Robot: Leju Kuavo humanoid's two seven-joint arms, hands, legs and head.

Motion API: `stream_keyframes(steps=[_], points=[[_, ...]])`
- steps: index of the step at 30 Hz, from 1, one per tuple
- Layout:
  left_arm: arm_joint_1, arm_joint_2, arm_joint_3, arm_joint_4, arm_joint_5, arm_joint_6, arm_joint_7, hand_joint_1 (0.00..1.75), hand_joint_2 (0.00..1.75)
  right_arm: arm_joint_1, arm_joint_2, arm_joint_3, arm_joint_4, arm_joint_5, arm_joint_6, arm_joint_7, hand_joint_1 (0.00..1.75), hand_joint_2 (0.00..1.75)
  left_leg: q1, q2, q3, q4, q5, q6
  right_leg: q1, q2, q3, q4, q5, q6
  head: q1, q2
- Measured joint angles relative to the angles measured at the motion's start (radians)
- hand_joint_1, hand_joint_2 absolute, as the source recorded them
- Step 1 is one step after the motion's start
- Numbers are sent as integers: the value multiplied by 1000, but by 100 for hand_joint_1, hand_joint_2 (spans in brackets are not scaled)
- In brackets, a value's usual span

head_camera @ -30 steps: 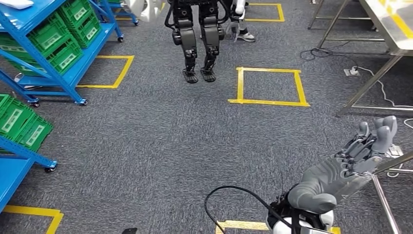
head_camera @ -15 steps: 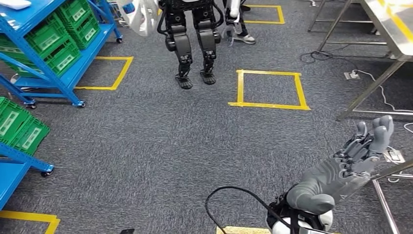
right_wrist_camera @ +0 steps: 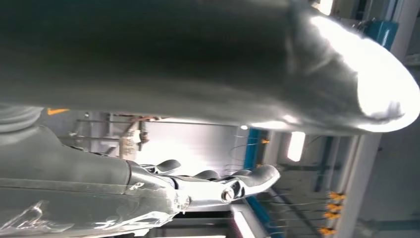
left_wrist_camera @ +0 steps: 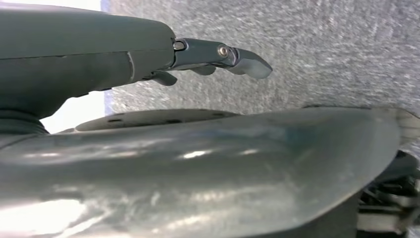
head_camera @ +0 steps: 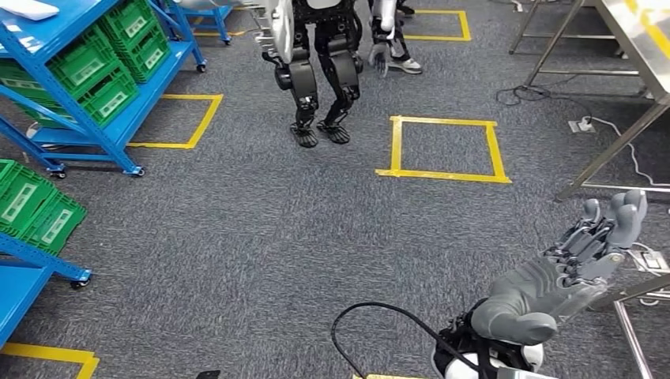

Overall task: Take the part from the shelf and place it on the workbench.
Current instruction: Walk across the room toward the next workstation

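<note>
Grey carpet (head_camera: 237, 237) below right hand (head_camera: 553, 284), fingers (head_camera: 620, 217) stretched out, released, grasping nothing. Left hand (left_wrist_camera: 89, 59) also released, fingers (left_wrist_camera: 245, 62) straight. Cannot tell which item is the part. Blue shelf (head_camera: 150, 95) with green bins (head_camera: 95, 71) well apart from fingers; steel workbench (head_camera: 632, 39) beyond right fingertips.

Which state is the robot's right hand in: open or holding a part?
Open. In the head view the right hand is raised over the carpet, fingers extended and apart, nothing in them.
</note>
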Motion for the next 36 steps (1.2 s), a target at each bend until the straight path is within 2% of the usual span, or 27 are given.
stream_keyframes(steps=[2,3,5,6,7,8,9,11,12,14,16,17,18,21,22,23,24,25,27,28,29,31,33,35,36], points=[[0,0,-2,0,-14,9,9,0,0,-1,-1,6,0,-2,0,0,0,0,1,2,-12,26,-22,-10,-2,-2,2,-4,1,-12,-3,0],[0,0,-3,0,-19,12,13,0,0,-2,-2,8,0,-3,0,0,0,0,1,4,-31,67,-46,-14,-4,-3,3,-6,1,-16,-4,0],[0,0,-8,0,-38,24,24,0,0,-2,-3,11,1,-9,0,0,0,0,1,5,-97,196,-105,-18,-4,-6,4,-6,-1,-22,-6,0],[1,1,-14,0,-55,35,35,0,0,-2,-4,12,1,-13,0,0,0,0,1,5,-127,250,-121,-19,-4,-7,4,-6,-2,-23,-6,0],[2,1,-23,0,-77,49,49,0,0,-2,-4,14,1,-15,0,0,0,0,1,5,-144,276,-119,-19,-4,-7,5,-6,-2,-24,-6,0],[2,1,-34,0,-99,63,65,0,0,-3,-5,16,1,-15,0,0,0,0,1,5,-143,265,-97,-19,-5,-6,6,-6,-3,-24,-6,0],[3,1,-48,0,-123,74,84,0,0,-3,-5,18,1,-14,0,0,0,0,2,5,-124,219,-61,-18,-6,-6,8,-6,-4,-22,-6,0],[2,1,-77,0,-163,85,119,0,0,-4,-5,21,0,-13,0,0,0,0,3,8,-64,90,3,-16,-4,-4,11,-3,-8,-15,-7,0],[2,1,-91,0,-176,85,132,0,0,-5,-6,22,0,-13,0,0,0,0,3,8,-42,42,18,-13,-3,-3,11,-2,-10,-10,-7,0],[2,0,-110,0,-183,80,138,0,0,-5,-8,24,0,-18,0,1,0,0,1,7,-27,6,17,-3,1,-3,11,-3,-11,2,-6,0],[4,0,-121,0,-183,75,138,0,0,-5,-11,27,0,-26,0,3,0,0,2,5,-26,4,18,10,-1,-5,12,-3,-14,13,-4,0],[4,-1,-125,0,-183,73,136,0,0,-5,-12,28,1,-29,0,4,0,0,4,3,-24,2,19,16,-2,-6,5,13,-26,19,-1,0],[4,-1,-128,0,-183,71,133,0,0,-4,-14,29,2,-31,0,5,0,0,6,1,-22,0,20,22,-2,-6,-11,49,-47,24,1,0],[5,-1,-130,0,-182,66,126,0,0,-1,-23,30,9,-34,0,10,0,0,5,-10,-20,0,19,28,-2,-6,-100,227,-125,30,8,0],[5,-1,-131,0,-182,65,125,0,0,0,-26,30,12,-34,0,11,0,0,5,-16,-20,0,19,28,-2,-6,-117,258,-129,31,9,0],[6,-1,-131,0,-182,65,125,0,0,1,-29,30,15,-34,0,11,0,0,5,-24,-20,0,19,28,-2,-5,-118,258,-118,30,9,0],[5,-1,-132,0,-181,64,125,0,0,1,-30,30,17,-33,0,11,0,0,5,-34,-19,0,19,28,-2,-1,-100,219,-90,27,9,0],[5,-1,-132,0,-181,63,125,0,0,1,-31,30,18,-33,0,11,0,0,5,-45,-17,0,19,27,-3,13,-65,152,-56,25,10,0],[3,-2,-133,0,-180,63,125,0,0,1,-33,30,19,-32,0,12,0,0,4,-68,-18,1,19,20,-8,53,-2,32,-16,19,9,0],[2,-2,-133,0,-180,63,125,0,0,2,-34,30,19,-32,0,13,0,0,5,-78,-20,1,20,14,-8,67,15,0,-11,16,8,0],[3,-2,-133,0,-180,63,126,0,0,3,-35,30,19,-32,0,13,0,0,6,-86,-22,0,22,7,-7,67,19,-6,-14,12,8,0],[4,-2,-133,0,-179,63,127,0,0,2,-37,31,20,-31,0,14,0,0,10,-95,-25,-3,25,-5,-4,47,21,-9,-10,1,8,0],[3,-2,-133,0,-179,63,128,0,0,1,-37,33,20,-31,0,14,0,0,7,-61,-43,30,-1,-15,-6,23,25,-18,-6,-12,4,0],[3,-1,-133,0,-179,63,129,0,0,2,-37,35,20,-30,0,15,0,0,4,-14,-96,136,-59,-21,-5,-2,27,-21,-6,-20,-2,0],[3,-1,-133,0,-179,63,130,0,0,3,-37,36,21,-30,0,15,0,0,4,-4,-129,201,-86,-23,-5,-16,27,-22,-7,-22,-2,0]])
